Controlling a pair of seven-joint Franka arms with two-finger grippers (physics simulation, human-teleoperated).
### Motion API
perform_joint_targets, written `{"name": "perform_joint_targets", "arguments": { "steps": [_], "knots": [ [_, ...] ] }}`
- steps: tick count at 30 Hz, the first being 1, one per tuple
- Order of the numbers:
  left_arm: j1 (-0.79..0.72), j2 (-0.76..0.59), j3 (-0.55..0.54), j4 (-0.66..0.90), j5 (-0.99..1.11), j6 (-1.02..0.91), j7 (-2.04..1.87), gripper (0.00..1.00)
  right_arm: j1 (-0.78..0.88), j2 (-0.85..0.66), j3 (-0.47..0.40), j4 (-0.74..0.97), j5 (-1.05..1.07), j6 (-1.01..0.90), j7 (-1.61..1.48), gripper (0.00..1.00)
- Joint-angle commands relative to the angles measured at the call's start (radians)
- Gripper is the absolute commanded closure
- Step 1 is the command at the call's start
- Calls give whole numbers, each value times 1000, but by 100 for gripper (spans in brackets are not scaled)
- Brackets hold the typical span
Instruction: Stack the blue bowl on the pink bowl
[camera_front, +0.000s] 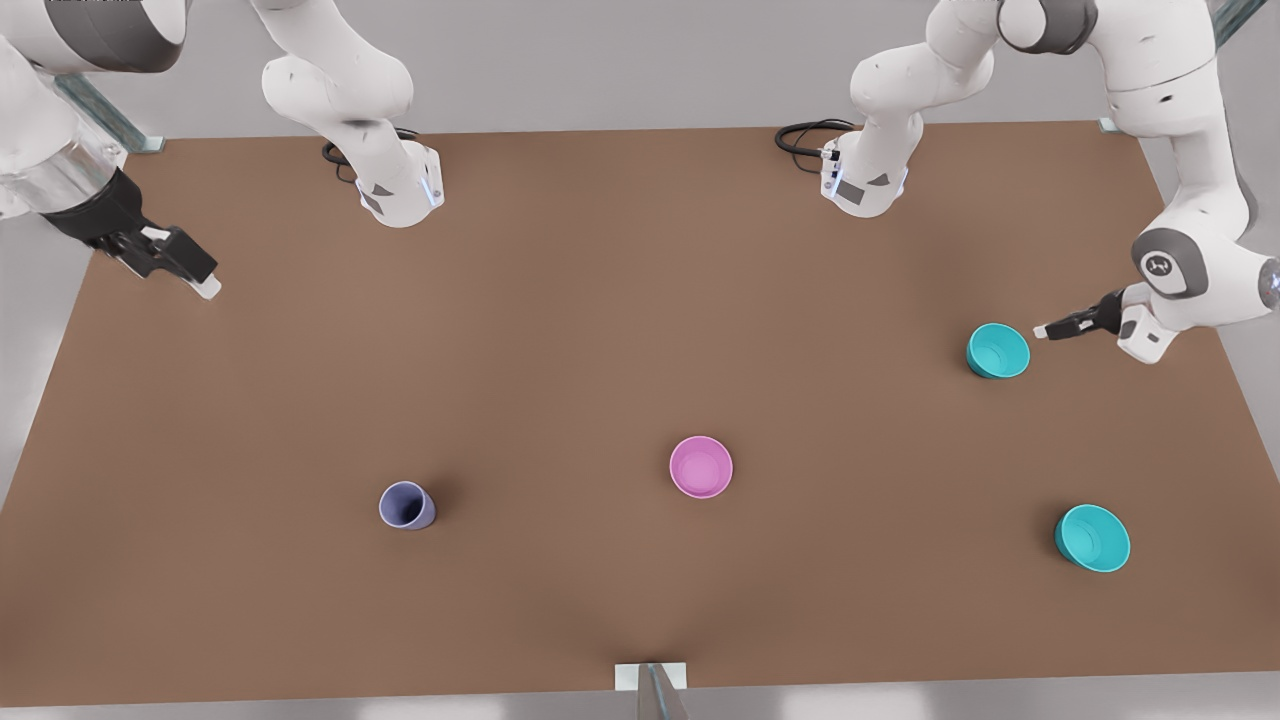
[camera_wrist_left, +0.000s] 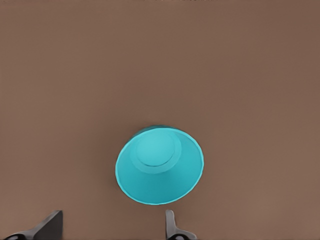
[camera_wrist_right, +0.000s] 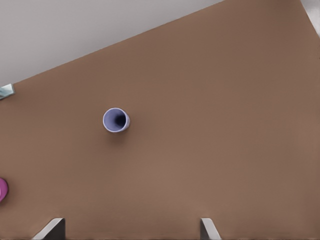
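Note:
The blue bowl (camera_front: 998, 350) (camera_wrist_left: 160, 165) sits upright on the brown table toward the front view's right. My left gripper (camera_front: 1047, 330) (camera_wrist_left: 112, 229) hovers just beside it, a little to the front view's right, open and holding nothing. The pink bowl (camera_front: 701, 466) (camera_wrist_right: 2, 190) stands upright near the table's middle, well apart from the blue bowl. My right gripper (camera_front: 200, 278) (camera_wrist_right: 130, 230) hangs open and empty over the table's far edge at the front view's left, where that arm waits.
A slightly wider teal bowl (camera_front: 1092, 538) stands near the front view's lower right. A small lavender-blue cup (camera_front: 407, 505) (camera_wrist_right: 116, 120) sits left of the pink bowl. Both arm bases (camera_front: 400, 195) (camera_front: 865, 185) are mounted along the table's (camera_front: 600, 330) back edge.

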Motion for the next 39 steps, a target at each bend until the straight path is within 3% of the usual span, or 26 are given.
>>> {"name": "perform_joint_targets", "arguments": {
  "steps": [1,13,15,16,17,26,29,31,32,35,38,39],
  "knots": [
    [5,21,3,-13,-44,308,848,0,0,-19,-2,-46,-30,-67,-472,0],
    [19,120,3,-107,-262,310,880,0,-1,1,-4,-34,-30,-70,-465,0],
    [15,120,3,-107,-302,308,879,54,-1,2,-8,-34,-30,-70,-465,0],
    [15,117,1,-107,-306,308,879,68,-1,5,-10,-34,-28,-70,-465,0],
    [14,120,1,-107,-308,308,879,77,-1,5,-10,-34,-28,-71,-465,0],
    [3,109,-7,-110,-306,291,879,79,-1,9,-15,-34,-27,-74,-465,0],
    [-66,18,-7,-102,-297,238,684,79,-1,7,-15,-34,-27,-74,-465,0],
    [-164,-14,1,-84,-296,204,555,79,0,38,-15,-31,-24,-73,-465,0],
    [-308,-69,59,-79,-242,187,341,79,-1,53,-15,-20,-22,-70,-470,0],
    [-618,-65,61,-16,-193,185,-271,79,-1,65,-15,-15,-25,-67,-467,0],
    [-747,41,1,106,-194,146,-392,79,-1,65,-15,-6,-19,-68,-464,0],
    [-770,156,-57,307,-194,8,-560,79,-1,65,-13,-6,-19,-68,-464,0]
  ]
}}
